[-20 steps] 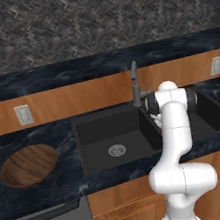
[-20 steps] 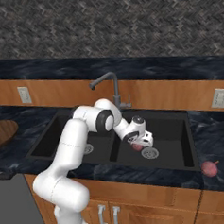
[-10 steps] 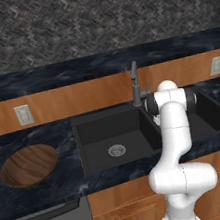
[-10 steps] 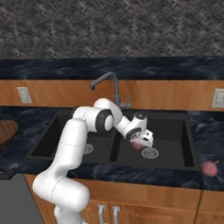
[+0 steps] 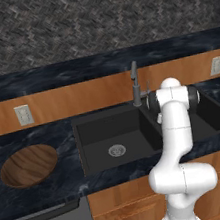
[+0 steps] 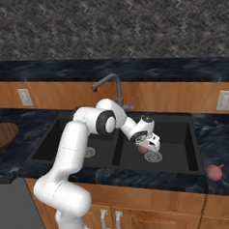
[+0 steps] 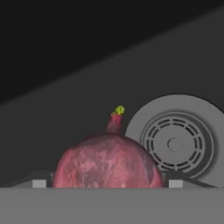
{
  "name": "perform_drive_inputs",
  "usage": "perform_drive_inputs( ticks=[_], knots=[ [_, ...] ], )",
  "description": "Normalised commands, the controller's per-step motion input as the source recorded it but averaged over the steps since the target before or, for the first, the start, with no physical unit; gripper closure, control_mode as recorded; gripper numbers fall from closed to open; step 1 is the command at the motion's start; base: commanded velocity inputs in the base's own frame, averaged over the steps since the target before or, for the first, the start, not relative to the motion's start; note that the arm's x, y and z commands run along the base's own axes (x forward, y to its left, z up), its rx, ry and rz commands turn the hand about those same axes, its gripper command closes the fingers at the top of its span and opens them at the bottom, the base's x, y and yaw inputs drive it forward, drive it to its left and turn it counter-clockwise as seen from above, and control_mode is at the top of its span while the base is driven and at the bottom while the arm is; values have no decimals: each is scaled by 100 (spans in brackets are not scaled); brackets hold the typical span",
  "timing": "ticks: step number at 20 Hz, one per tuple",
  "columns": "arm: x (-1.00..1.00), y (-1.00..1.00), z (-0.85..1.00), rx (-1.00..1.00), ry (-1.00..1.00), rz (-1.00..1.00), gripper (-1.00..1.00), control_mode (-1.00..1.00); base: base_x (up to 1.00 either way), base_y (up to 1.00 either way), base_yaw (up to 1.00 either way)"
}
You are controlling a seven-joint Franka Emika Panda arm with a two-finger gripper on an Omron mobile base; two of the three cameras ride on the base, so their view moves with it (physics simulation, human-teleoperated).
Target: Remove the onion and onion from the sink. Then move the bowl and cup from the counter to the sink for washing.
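Observation:
My gripper [image 6: 147, 148] is down in the right basin of the black sink [image 6: 186, 122], by its drain [image 6: 152, 156]. It is open, and its fingers straddle a pinkish-red onion [image 6: 141, 149] without pressing on it. In the hand view that onion [image 7: 107, 159] lies between the two tips of the gripper [image 7: 107, 183], its green-tipped stalk pointing up, with the drain [image 7: 175, 142] just behind. The other onion [image 6: 215, 171] lies on the counter right of the sink. The wooden bowl [image 5: 29, 165] sits on the counter left of the sink [image 5: 110, 127]. The cup is out of view.
The grey gooseneck faucet [image 6: 115, 87] stands behind the divider between the basins, close above my forearm. The left basin holds only its drain [image 5: 117, 150]. A dark counter [image 6: 220, 143] runs along both sides, with wall outlets [image 6: 225, 100] behind.
The hand has barely shifted in the right basin and stays over the onion. The onion on the counter and the bowl have not moved.

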Motion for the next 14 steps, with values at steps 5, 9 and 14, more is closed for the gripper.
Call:
perform_drive_inputs(
  ticks=[5,9,14],
  knots=[
    [-25,-16,20,0,-5,-3,100,-100,0,0,0],
    [-21,-17,29,0,-1,0,100,-100,0,0,0],
    [-20,-20,32,0,-7,0,100,-100,0,0,0]
  ],
)
